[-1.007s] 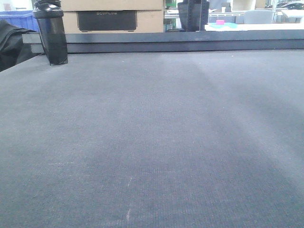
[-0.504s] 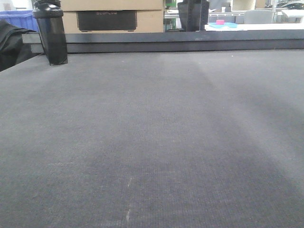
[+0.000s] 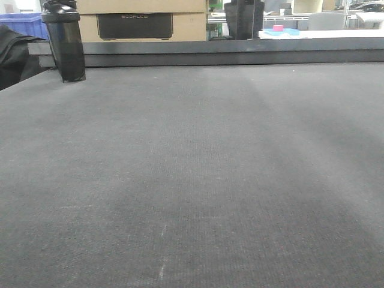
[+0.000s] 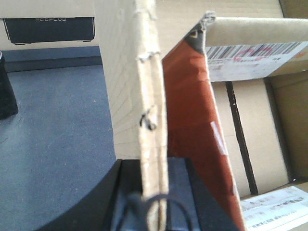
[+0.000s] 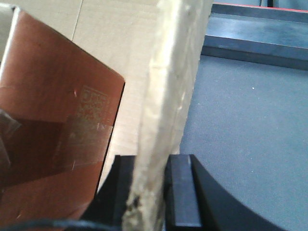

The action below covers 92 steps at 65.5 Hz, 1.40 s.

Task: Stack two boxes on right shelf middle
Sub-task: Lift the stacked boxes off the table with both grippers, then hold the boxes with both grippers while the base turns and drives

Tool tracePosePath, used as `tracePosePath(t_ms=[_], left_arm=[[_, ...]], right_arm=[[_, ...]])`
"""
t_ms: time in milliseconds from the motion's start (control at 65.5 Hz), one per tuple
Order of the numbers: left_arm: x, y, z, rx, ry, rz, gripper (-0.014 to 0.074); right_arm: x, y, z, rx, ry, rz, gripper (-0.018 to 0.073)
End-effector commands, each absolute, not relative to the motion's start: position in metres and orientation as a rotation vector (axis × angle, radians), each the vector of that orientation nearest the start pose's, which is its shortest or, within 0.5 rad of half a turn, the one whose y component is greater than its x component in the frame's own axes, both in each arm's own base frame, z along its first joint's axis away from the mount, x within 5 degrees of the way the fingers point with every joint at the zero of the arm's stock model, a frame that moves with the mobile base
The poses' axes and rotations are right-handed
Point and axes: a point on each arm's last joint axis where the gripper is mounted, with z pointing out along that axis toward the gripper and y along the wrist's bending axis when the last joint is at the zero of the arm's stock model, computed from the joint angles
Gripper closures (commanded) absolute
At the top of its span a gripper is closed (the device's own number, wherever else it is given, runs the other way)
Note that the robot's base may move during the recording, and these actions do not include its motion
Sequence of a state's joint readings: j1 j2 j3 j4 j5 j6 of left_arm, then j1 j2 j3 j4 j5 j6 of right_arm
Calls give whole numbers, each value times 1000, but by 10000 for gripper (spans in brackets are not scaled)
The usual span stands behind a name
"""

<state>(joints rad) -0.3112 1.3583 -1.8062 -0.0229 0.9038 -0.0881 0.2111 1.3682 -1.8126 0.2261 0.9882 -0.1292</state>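
Over the grey table [image 4: 57, 125], left pincer [image 4: 153, 180] clenches a box edge [image 4: 151, 96]; right pincer [image 5: 151, 180] clenches a cardboard edge [image 5: 168, 86].

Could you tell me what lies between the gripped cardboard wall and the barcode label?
A glossy reddish-brown box panel stands between the brown corrugated cardboard wall and the white barcode label, in the left wrist view.

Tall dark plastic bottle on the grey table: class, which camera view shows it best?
Exterior front-facing: the tall dark plastic bottle stands upright, nearly whole, far left on the grey table. Left wrist catches only a dark sliver, probably its base; right wrist shows none.
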Motion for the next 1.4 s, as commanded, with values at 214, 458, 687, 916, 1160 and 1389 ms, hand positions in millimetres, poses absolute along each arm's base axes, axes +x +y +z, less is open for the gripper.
tracePosePath(t_ms=[214,458,687,916,1160,1389], left_arm=[[251,-79,535,209,1826,-265,708],[251,-79,535,209,1826,-265,708],[251,-79,535,209,1826,-265,708],[251,-79,535,209,1826,-265,708],[251,-79,535,209,1826,-265,708],[251,-79,535,209,1826,-265,708]], right_arm=[[254,67,524,-329,1932,274,711],[254,67,524,-329,1932,274,711],[254,67,524,-329,1932,274,711],[254,67,524,-329,1932,274,711],[254,67,524,-329,1932,274,711],[254,67,524,-329,1932,274,711]])
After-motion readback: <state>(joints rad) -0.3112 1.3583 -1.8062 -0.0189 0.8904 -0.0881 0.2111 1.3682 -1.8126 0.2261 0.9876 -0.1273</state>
